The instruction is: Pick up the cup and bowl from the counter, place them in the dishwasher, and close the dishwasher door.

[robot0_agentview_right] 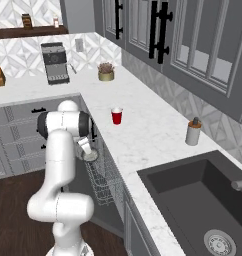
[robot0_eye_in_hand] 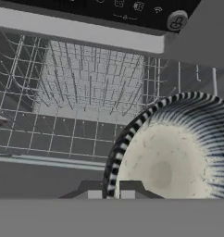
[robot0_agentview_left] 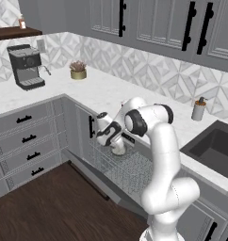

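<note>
Gripping the rim of the bowl (robot0_eye_in_hand: pixel 171 157), the jaws (robot0_eye_in_hand: pixel 111 193) were nearly shut, one dark fingertip (robot0_eye_in_hand: pixel 93 193) outside the ribbed rim and the other just inside it. In the hand view the bowl showed a pale speckled inside and a striped, fluted edge, and it was cut off at the right side of the picture. From the left base view the bowl (robot0_agentview_left: pixel 119 149) hung at the end of the white arm (robot0_agentview_left: pixel 156 141), just over the grey wire rack (robot0_agentview_left: pixel 127 169) of the dishwasher (robot0_agentview_right: pixel 100 182); whether it touched the wires could not be told. The rack was pulled out over the dishwasher door (robot0_agentview_left: pixel 94 181), which lay dropped open above the dark wood floor (robot0_agentview_left: pixel 50 207). In the hand view the black control strip (robot0_eye_in_hand: pixel 109 9) ran along the top, with the rack wires below it.

On the desk (robot0_agentview_right: pixel 143 135) above and beyond the dishwasher stood the cup (robot0_agentview_right: pixel 116 115), red, upright and well apart from the bowl. Farther along the desk, near the sink (robot0_agentview_right: pixel 203 200), stood a grey soap dispenser (robot0_agentview_right: pixel 193 131). At the far corner sat a small potted plant (robot0_agentview_right: pixel 106 71), and beyond it a coffee machine (robot0_agentview_right: pixel 55 62) against the patterned wall. Grey drawers (robot0_agentview_left: pixel 26 141) with black handles lined the side to the left of the dishwasher.
</note>
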